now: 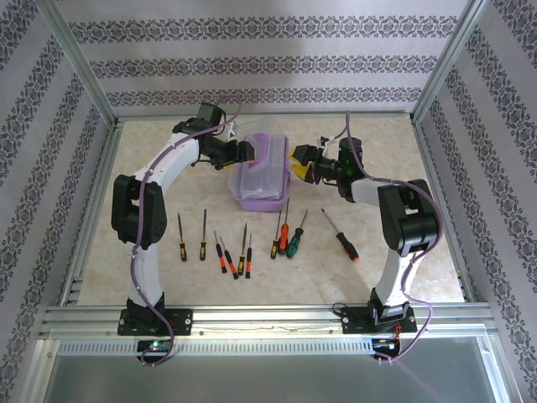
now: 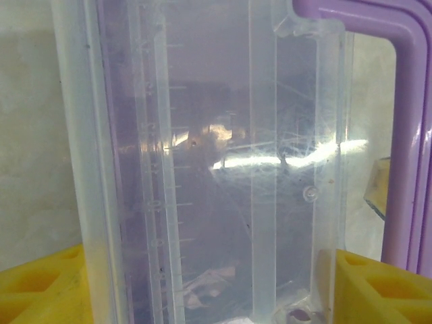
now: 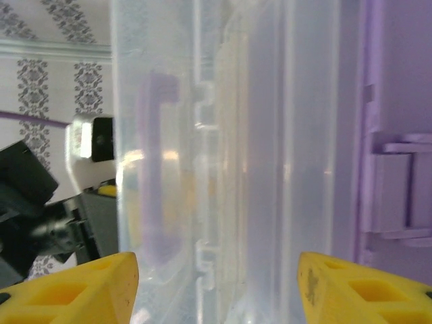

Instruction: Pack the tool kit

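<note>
Operator: Where is the box?

Inspector: Your box [image 1: 262, 180] stands at the far middle of the table [image 1: 375, 257], between your two grippers. The screwdrivers [image 1: 242, 259] lie in a loose row on the table on its near side, apart from it.

Operator: And the left gripper?

Inspector: Your left gripper [image 1: 243, 154] is against the box's left end. In its wrist view the yellow fingers [image 2: 40, 287] stand apart. The clear lid [image 2: 202, 169] spans the gap between them, and the purple handle [image 2: 408, 135] is at the right edge. I cannot tell whether they press on the lid.

Operator: The right?

Inspector: Your right gripper [image 1: 300, 164] sits just beside the box's right end, level with the lid. Its fingers [image 3: 364, 293] are spread, with nothing clamped between them. The lid faces them close up.
</note>
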